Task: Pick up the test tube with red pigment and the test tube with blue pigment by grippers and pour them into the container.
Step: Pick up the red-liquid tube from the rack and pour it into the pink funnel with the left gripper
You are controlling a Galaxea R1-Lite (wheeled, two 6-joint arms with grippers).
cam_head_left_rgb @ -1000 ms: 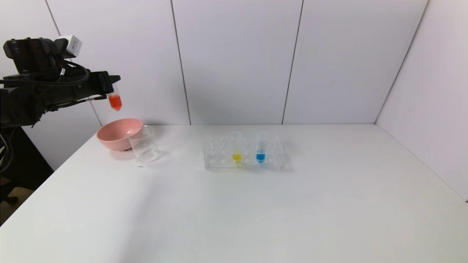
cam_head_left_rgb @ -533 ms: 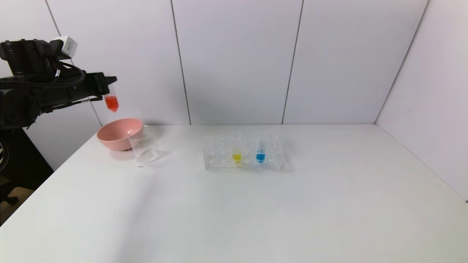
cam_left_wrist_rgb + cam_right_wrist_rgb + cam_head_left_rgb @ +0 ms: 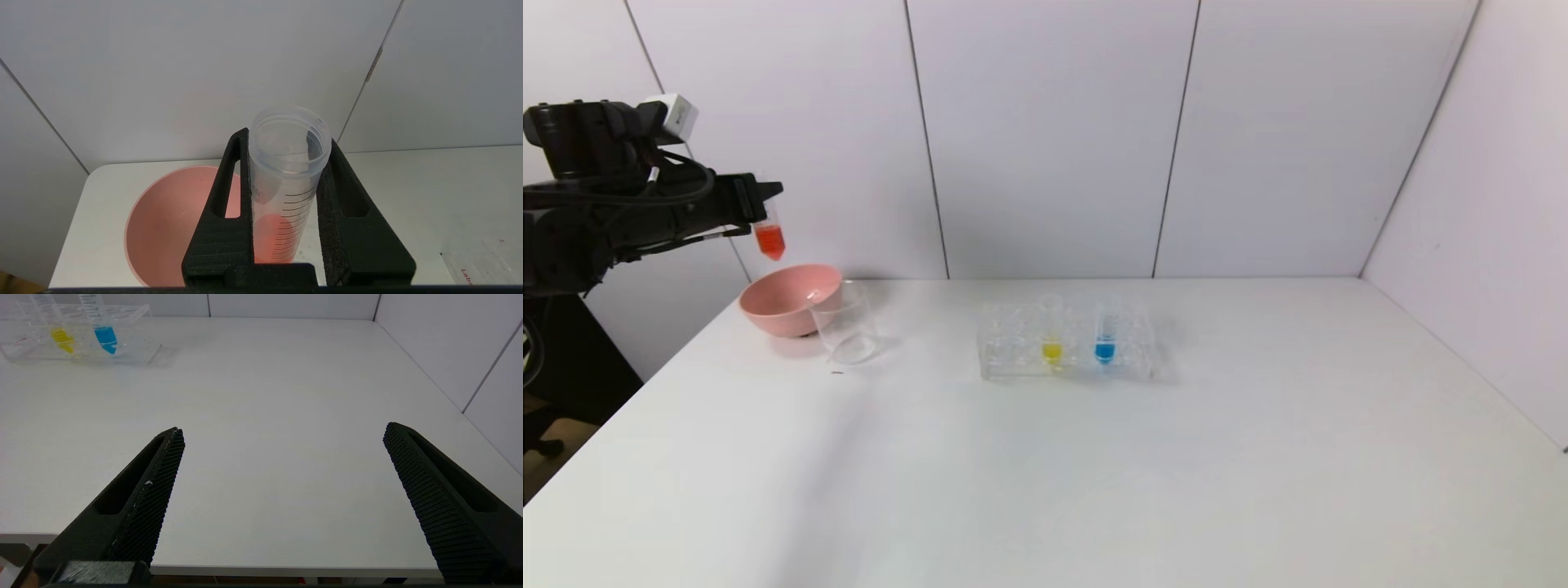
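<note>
Gripping the test tube with red pigment [image 3: 769, 237] between fingers closed tight on its clear wall, the left gripper [image 3: 760, 200] is holding it upright in the air, higher than the pink bowl [image 3: 786, 299], in front of it and off to the left of the container [image 3: 845, 322] — the wrist view is showing the open mouth of the tube and the bowl beyond it, low and to the left. The risk, as I am judging it, is that tipping too far left would be sending the red liquid into the bowl rather than the beaker, since the two are standing touching or nearly so; a fast tilt could also be splashing over the beaker's low lip, or the smooth tube could be slipping in the pads. The right gripper [image 3: 282, 457] is waiting low at the table's near right edge, its jaws spread wide and holding nothing. The test tube with blue pigment [image 3: 1104, 331] is standing in the clear rack [image 3: 1013, 347] beside a yellow one [image 3: 1052, 331]. The white table [image 3: 1094, 490] is lying flat and matte — pale panelled walls are closing it in behind and on the right.
</note>
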